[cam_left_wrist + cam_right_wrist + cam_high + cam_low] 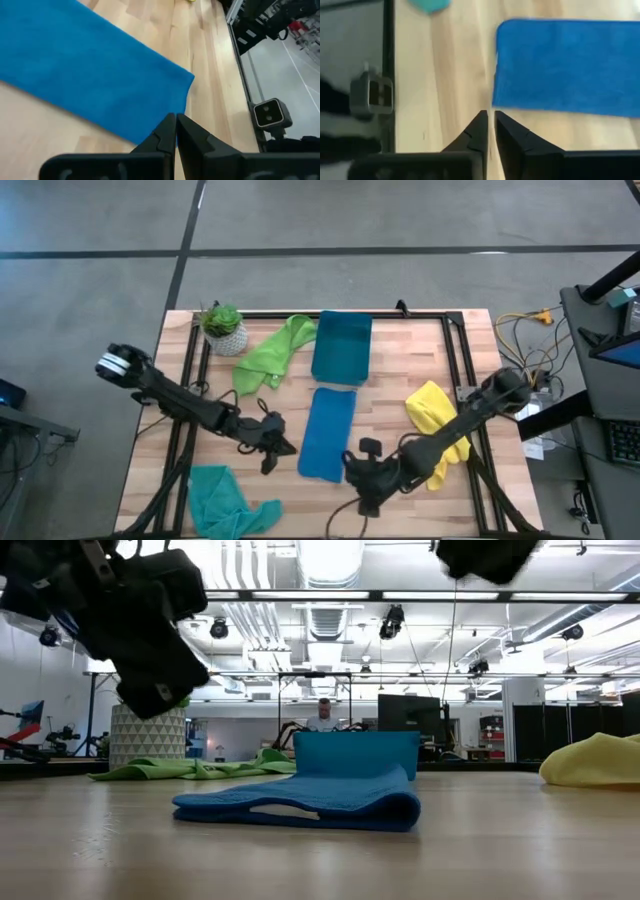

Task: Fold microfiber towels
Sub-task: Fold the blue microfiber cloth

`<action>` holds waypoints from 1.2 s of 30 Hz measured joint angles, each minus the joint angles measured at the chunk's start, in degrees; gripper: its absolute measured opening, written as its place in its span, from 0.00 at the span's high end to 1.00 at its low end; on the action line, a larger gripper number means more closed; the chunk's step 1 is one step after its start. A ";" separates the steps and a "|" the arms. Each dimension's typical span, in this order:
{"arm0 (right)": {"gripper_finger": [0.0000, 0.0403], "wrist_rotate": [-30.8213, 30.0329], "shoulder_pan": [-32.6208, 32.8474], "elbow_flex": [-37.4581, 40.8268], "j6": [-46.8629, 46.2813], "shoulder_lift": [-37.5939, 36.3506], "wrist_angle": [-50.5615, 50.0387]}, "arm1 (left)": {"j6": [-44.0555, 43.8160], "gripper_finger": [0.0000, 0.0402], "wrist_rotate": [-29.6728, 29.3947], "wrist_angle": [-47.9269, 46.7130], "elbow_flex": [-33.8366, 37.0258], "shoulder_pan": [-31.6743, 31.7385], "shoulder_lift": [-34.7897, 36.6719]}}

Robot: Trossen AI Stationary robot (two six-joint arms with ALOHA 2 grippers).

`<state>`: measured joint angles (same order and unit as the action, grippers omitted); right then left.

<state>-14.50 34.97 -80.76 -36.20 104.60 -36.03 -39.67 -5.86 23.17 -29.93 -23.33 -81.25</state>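
A pale wooden tabletop (400, 370) fills the high view, with a workshop of ceiling lights and monitors behind it in the low view. The blue towel (328, 433) lies in the middle of the table, folded into a long strip just in front of the teal-blue plastic bin (342, 347); the low view shows its fold rounded and the upper layer sitting slightly proud of the lower. The lime green towel (268, 355) is crumpled beside a small potted plant (223, 328), the yellow towel (437, 420) is bunched near the right edge, and the teal towel (225, 499) is heaped at the front left corner.

The left gripper (268, 442) hovers just beside the strip's left edge, its fingers pressed together and empty. The right gripper (368, 478) sits off the strip's near right corner, fingers (481, 132) nearly touching with only a sliver between them, also holding nothing (the right wrist view shows bare wood beneath the tips).

The risk I see is to the fold already made. Microfiber clings and slides easily, so a fingertip brushing the near edge could drag the top layer askew or flip the corner open. Pinching only one layer for a second fold would peel the strip apart. The right arm also lies close over the yellow towel and could snag it.
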 joint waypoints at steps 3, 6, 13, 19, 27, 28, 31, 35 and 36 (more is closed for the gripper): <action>0.83 4.84 0.27 4.95 11.61 -0.57 5.67 | -0.38 1.00 0.95 4.77 -0.14 -0.04 -3.01; 0.72 8.38 0.40 8.02 26.20 -0.56 9.86 | -0.49 1.00 2.84 9.54 -0.14 -0.24 -5.14; 0.54 5.22 -1.30 10.32 44.95 1.58 10.91 | -3.46 1.00 3.65 12.78 -0.27 -1.18 -6.02; 0.51 4.99 -4.00 10.32 51.44 3.05 12.50 | -3.57 1.00 3.59 12.46 -0.20 -1.64 -5.58; 0.52 5.93 -5.81 10.28 59.30 6.18 17.21 | -3.61 1.00 3.56 12.32 -0.19 -1.64 -5.71; 0.52 6.11 -5.87 10.11 59.43 6.74 17.47 | -3.62 1.00 3.54 12.33 -0.16 -1.63 -5.71; 0.52 7.05 -6.04 9.00 61.98 8.78 17.44 | -3.63 1.00 3.52 12.33 -0.14 -1.62 -5.71; 0.52 7.44 -6.33 6.49 64.77 11.76 17.66 | -3.64 1.00 3.52 12.31 -0.12 -1.62 -5.71; 0.53 7.47 -6.49 5.95 64.77 12.50 17.55 | -3.64 1.00 3.49 12.33 -0.10 -1.62 -5.71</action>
<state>-7.03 28.48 -74.81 28.57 117.10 -18.48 -43.31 -2.37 35.50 -30.03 -24.95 -86.96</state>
